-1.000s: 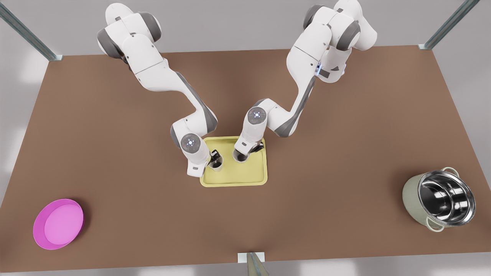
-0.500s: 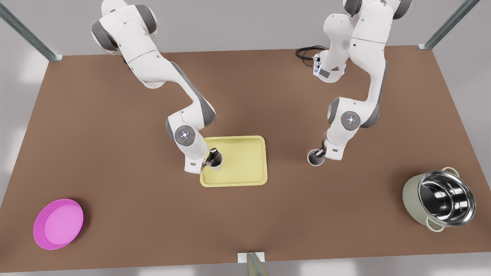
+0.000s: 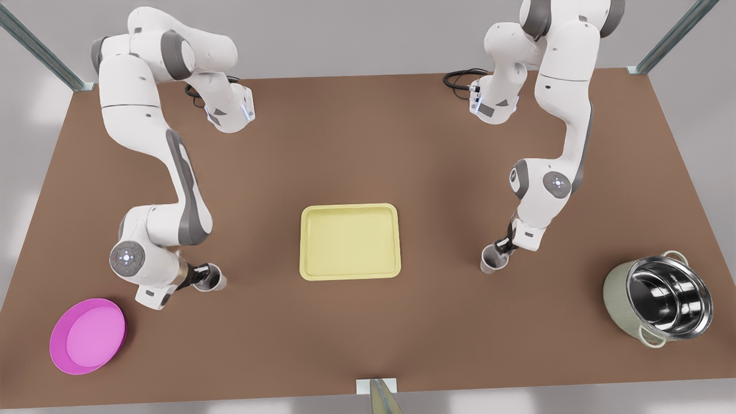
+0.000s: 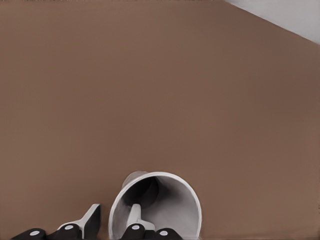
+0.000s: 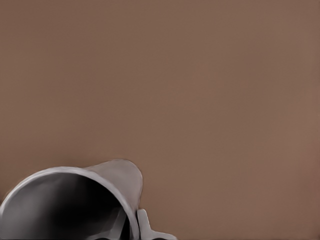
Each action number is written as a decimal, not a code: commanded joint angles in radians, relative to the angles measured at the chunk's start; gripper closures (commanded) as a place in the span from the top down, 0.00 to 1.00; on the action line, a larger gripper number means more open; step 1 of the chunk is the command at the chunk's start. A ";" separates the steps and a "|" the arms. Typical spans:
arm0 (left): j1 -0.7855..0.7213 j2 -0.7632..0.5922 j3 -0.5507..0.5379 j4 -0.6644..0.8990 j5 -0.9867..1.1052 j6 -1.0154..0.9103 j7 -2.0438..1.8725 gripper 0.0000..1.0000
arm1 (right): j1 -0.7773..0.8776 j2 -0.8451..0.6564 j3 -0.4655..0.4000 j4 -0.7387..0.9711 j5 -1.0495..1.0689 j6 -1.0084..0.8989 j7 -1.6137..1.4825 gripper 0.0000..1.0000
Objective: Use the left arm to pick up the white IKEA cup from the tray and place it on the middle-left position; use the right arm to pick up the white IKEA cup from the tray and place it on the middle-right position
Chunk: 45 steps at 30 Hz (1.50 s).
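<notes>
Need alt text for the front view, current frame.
Two white Franka arms each reach into a white cup over a brown table: left gripper with cup near a pink dish, right gripper with cup near a steel pot. A yellow tray sits between, empty.

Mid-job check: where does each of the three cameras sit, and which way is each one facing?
Front view: high above the near table edge, looking down at tray, pink dish, steel pot and both arms.
Left wrist view: on the left arm's wrist, facing the table past the left gripper and the left cup.
Right wrist view: likewise, over the right cup.
Shared: left cup, right cup.
</notes>
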 commanded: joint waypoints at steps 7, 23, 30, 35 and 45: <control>0.049 -0.136 0.102 0.591 0.012 -1.153 0.317 1.00 | -0.017 0.100 -0.001 0.030 -0.040 0.089 -0.262 0.00; 0.075 -0.069 0.099 0.671 -0.006 -1.120 0.318 1.00 | -0.017 0.108 -0.003 0.033 -0.031 0.090 -0.251 0.56; 0.073 -0.069 0.097 0.671 0.021 -1.120 0.315 1.00 | -0.012 0.018 0.010 0.030 -0.004 -0.018 -0.233 0.68; 0.073 -0.069 0.097 0.671 0.021 -1.120 0.314 1.00 | -0.008 -0.197 0.054 0.051 -0.005 -0.225 0.284 1.00; 0.069 -0.069 0.093 0.675 0.015 -1.071 0.312 1.00 | -0.015 -0.282 0.040 0.079 -0.014 -0.367 0.430 1.00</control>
